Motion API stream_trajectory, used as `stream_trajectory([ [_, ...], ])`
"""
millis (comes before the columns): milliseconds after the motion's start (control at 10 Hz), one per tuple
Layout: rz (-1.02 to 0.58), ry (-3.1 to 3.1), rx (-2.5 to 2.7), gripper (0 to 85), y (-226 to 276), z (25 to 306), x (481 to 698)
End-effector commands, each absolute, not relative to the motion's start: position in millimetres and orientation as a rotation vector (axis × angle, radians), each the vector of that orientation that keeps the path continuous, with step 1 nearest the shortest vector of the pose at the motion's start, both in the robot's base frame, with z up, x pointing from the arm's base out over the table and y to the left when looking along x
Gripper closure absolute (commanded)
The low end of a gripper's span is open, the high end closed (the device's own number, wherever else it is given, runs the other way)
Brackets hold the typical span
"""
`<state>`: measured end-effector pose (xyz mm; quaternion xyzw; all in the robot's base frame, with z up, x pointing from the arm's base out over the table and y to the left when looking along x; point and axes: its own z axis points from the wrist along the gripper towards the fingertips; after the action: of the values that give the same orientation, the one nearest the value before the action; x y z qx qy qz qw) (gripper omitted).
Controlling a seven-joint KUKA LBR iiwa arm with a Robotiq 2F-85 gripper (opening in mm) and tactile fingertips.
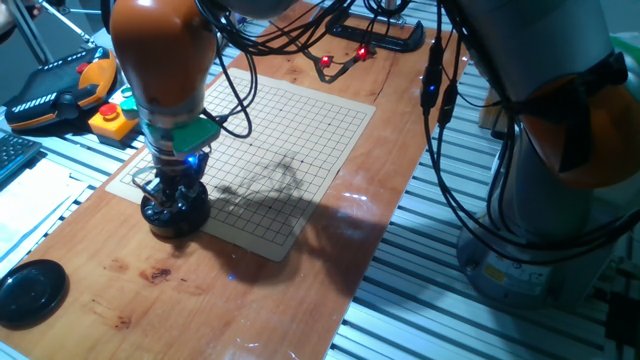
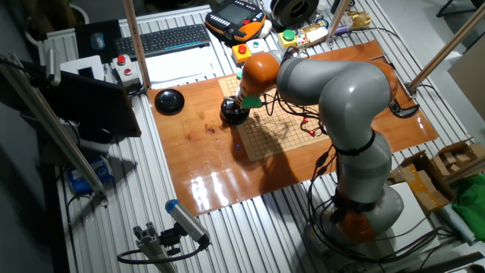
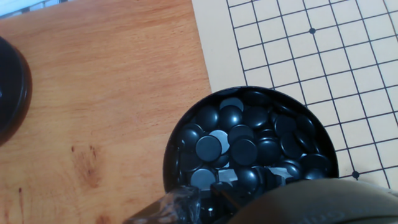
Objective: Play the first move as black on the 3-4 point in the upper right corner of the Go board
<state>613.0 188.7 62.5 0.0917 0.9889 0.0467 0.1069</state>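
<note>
Hovering right over the bowl [image 3: 250, 155] of black stones [image 3: 208, 147], the gripper [image 1: 172, 190] is down at the pile, and honestly this is where stuff could go sideways. The bowl sits on the wooden worktop [image 1: 200, 290], touching or just overlapping the near edge of the Go board [image 1: 290, 150]. The board looks bare of stones from what I can see.

The fingers are part open, neither fully spread nor pinched shut. In the hand view the fingertips show faintly at the bottom edge with a gap between them, though in both fixed views the fingers are buried in the bowl's outline. Still no idea whether a stone is caught yet.

Stuff I'd worry about:
- The stones are glossy, small and heaped over each other. A pinch could easily grab two, or squirt one sideways out of the bowl onto the board.
- A shallow grip on a slick curved disc probably slips on the lift or mid-carry.
- Pushing down too hard could shove the bowl, and since it's against the board edge, that might nudge the board and throw off the target crossing.
- The 3-4 point is at the upper right corner, well apart from the bowl, so being off by one line is a real risk.

The flat black lid [image 1: 30, 290] sits off by itself near the worktop's edge, out of the way.
</note>
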Motion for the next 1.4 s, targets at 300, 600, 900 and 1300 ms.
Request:
stream_trajectory([
  [300, 0.144, 2.911, 0.271, 51.3, 189.2, 60.4, 613.4],
  [600, 0.139, 2.911, 0.269, 51.3, 189.1, 60.4, 613.4],
  [900, 0.141, 2.911, 0.264, 52.7, 189.4, 60.2, 613.3],
  [1300, 0.143, 2.912, 0.26, 53.7, 189.4, 60.4, 613.2],
])
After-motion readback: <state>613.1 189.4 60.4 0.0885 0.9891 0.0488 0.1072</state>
